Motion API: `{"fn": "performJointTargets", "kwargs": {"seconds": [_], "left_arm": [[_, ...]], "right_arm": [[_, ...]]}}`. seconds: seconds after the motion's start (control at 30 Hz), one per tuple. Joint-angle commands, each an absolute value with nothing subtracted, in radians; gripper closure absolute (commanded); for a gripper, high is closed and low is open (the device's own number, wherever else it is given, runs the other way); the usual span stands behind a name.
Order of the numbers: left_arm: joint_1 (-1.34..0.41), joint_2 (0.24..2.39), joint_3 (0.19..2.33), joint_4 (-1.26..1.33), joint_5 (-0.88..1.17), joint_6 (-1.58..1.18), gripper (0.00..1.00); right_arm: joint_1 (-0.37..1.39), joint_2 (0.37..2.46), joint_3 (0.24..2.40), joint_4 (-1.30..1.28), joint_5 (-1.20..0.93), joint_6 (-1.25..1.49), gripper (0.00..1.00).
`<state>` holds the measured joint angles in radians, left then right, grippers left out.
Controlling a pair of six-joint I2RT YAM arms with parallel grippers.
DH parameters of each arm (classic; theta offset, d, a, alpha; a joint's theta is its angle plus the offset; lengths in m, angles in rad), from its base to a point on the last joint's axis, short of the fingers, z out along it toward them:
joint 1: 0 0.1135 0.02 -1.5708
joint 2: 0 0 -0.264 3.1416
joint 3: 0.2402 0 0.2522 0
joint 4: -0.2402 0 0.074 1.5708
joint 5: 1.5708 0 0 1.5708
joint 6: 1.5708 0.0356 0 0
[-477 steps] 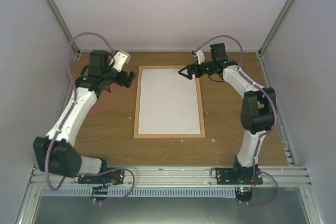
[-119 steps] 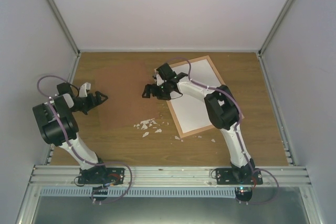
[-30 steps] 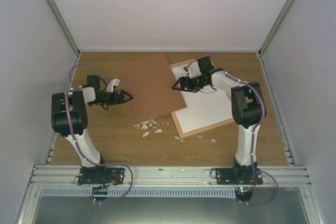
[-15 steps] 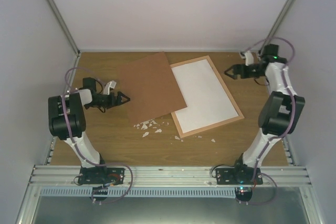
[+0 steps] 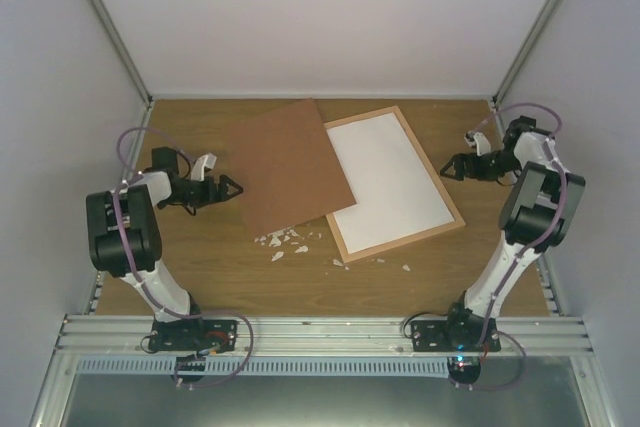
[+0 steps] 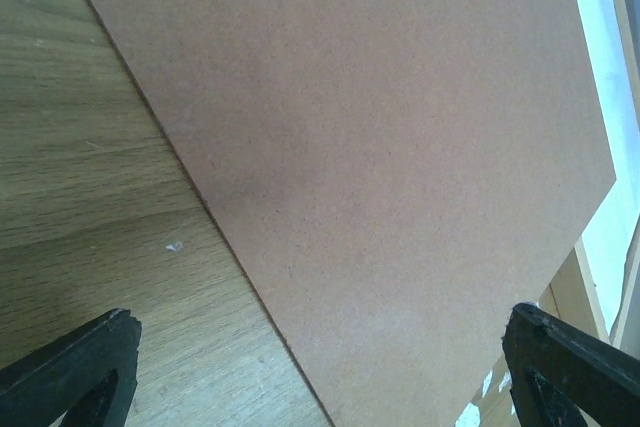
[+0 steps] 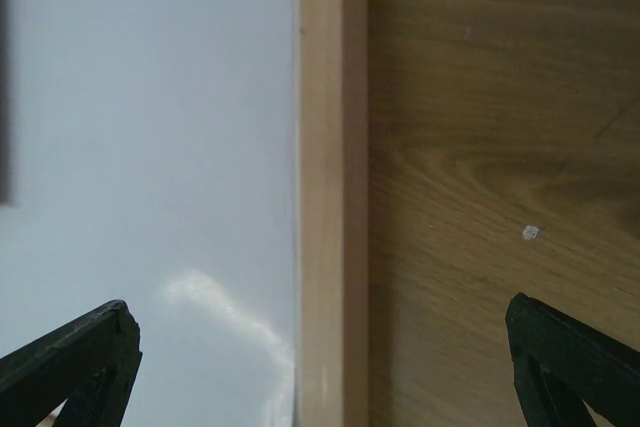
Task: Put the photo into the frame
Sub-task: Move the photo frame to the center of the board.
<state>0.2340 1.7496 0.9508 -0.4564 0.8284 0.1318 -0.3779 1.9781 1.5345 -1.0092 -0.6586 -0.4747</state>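
Right of centre on the surface (image 5: 200,267): frame (image 7: 330,197) lying flat, white sheet (image 5: 385,182) inside, possibly the photo face down; cannot tell. Overlapping its left rail: brown backing board (image 5: 290,167). Left gripper (image 5: 236,187) and right gripper (image 5: 447,169) both spread wide, holding nothing. Likely thin, light, floppy, easily creased if paper; best pinched at a border edge, lifted gently.

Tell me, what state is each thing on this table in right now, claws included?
frame: flat on the table, white surface showing inside.
brown board: lying flat, one corner over the frame's edge.
white scraps: scattered on the table by the board.
left gripper: open, empty.
right gripper: open, empty.
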Motion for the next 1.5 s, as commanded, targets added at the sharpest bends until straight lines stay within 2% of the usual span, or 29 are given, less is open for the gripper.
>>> {"fn": "performJointTargets", "kwargs": {"seconds": [0.0, 0.27, 0.73, 1.1, 1.3, 1.47], "left_arm": [[0.245, 1.715, 0.962, -0.467, 0.799, 0.168, 0.01], [0.276, 1.679, 0.937, -0.457, 0.814, 0.189, 0.01], [0.336, 1.667, 0.945, -0.477, 0.841, 0.223, 0.01], [0.402, 1.794, 1.123, -0.508, 0.785, 0.253, 0.01], [0.459, 1.852, 1.234, -0.522, 0.748, 0.269, 0.01], [0.465, 1.888, 1.272, -0.52, 0.742, 0.278, 0.01]], "right_arm": [[-0.38, 2.054, 1.533, -0.961, -0.655, -0.479, 0.0], [-0.362, 2.113, 1.515, -0.992, -0.746, -0.497, 0.0], [-0.205, 2.097, 1.399, -0.992, -0.836, -0.519, 0.0], [-0.037, 2.027, 1.329, -0.983, -0.892, -0.503, 0.0], [-0.058, 1.943, 1.421, -0.959, -0.85, -0.425, 0.01], [-0.039, 1.853, 1.516, -0.866, -0.885, -0.224, 0.11]]}}
